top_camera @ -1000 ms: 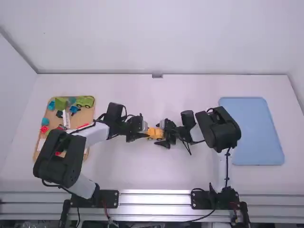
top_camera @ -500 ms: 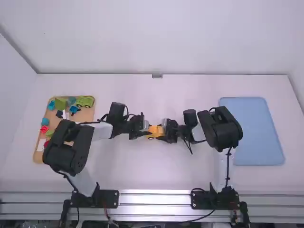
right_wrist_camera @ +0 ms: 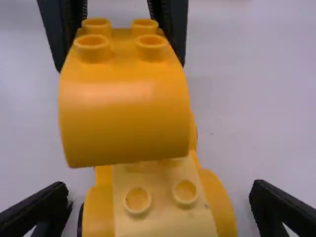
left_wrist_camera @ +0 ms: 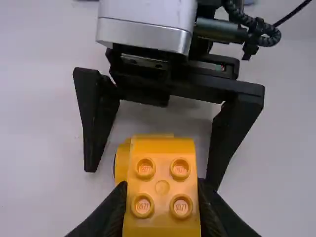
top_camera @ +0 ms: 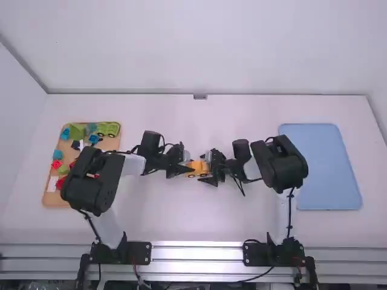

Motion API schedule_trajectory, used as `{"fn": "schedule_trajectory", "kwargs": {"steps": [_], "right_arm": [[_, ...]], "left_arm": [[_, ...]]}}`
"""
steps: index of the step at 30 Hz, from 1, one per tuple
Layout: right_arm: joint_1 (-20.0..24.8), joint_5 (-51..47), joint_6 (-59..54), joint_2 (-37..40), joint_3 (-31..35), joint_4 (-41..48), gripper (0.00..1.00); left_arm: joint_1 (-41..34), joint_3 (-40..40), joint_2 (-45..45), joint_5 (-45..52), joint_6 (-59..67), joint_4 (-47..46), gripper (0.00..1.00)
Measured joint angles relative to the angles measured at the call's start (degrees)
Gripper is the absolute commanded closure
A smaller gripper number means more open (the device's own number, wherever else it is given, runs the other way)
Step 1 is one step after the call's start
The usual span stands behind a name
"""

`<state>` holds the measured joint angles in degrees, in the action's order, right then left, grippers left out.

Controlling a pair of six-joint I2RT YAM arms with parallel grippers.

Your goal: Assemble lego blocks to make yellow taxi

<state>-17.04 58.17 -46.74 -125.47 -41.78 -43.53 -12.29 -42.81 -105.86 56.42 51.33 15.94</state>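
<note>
One curved yellow block (left_wrist_camera: 162, 217) above one yellow wheeled base (right_wrist_camera: 163, 222)

Two yellow pieces lie near the middle of the white table (top_camera: 211, 211), between two grippers. The left gripper (top_camera: 187, 167) has its two fingers clamped on the sides of the curved yellow block, whose top bears four round studs (two rows of two). The right gripper (top_camera: 205, 168) has its two fingers apart, one on each side of the yellow wheeled base, with a gap between each finger and the base.

The base carries a paler yellow top; two of its studs stand out plainly in the right wrist view, and two more are partly hidden under the block. The high view gives two dark wheels (top_camera: 191, 175) on the side of the base toward the camera. The block overlaps one end of the base; whether the two touch, I cannot tell.

Off to the left stands one wooden tray (top_camera: 54, 201), partly covered by the left arm. In it are one green vehicle (top_camera: 109, 129), at least three blue pieces (top_camera: 57, 154) and at least two red pieces (top_camera: 56, 164), among others too small to count surely. One blue tray (top_camera: 329, 169) lies on the right.
</note>
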Motion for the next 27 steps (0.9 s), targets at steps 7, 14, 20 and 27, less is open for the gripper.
{"fn": "schedule_trajectory", "kwargs": {"steps": [7, 14, 20, 27], "right_arm": [[-0.2, 1.1, -3.1, 0.0, -5.4, 10.9, 0.1], [-0.6, 2.4, -12.6, 0.0, -10.2, 27.3, 0.13], [-0.4, 3.2, -18.0, 0.0, -10.6, 29.6, 0.32], [-0.4, 3.9, -19.7, 0.0, -10.2, 28.7, 0.39]], "left_arm": [[0.0, 0.0, 0.0, 0.1, -0.4, -0.4, 0.98], [0.0, 0.0, 0.0, 0.1, -0.5, -0.4, 0.98], [0.0, 0.0, 0.0, 0.1, -0.7, 0.0, 0.98], [0.0, 0.0, 0.0, 0.0, -0.7, -0.2, 0.98]]}}
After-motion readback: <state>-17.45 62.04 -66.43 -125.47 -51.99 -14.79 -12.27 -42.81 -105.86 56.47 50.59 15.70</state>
